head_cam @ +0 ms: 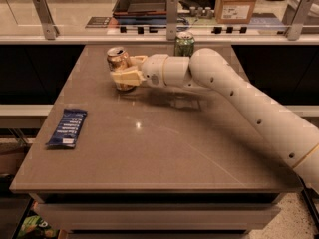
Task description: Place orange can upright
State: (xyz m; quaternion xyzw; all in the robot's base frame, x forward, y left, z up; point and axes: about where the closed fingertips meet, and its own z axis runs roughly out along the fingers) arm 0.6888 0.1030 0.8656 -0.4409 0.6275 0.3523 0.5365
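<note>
The orange can (117,59) stands nearly upright on the brown table (164,148), toward its far left part. Its silver top faces up. My gripper (123,70) reaches in from the right at the end of the white arm (234,88). Its cream fingers (124,77) are closed around the can's body, one in front and one behind. The can's lower part is partly hidden by the front finger.
A green can (184,44) stands upright at the table's far edge, just behind my forearm. A blue snack packet (68,128) lies flat near the left edge. A railing with metal posts (172,16) runs behind the table.
</note>
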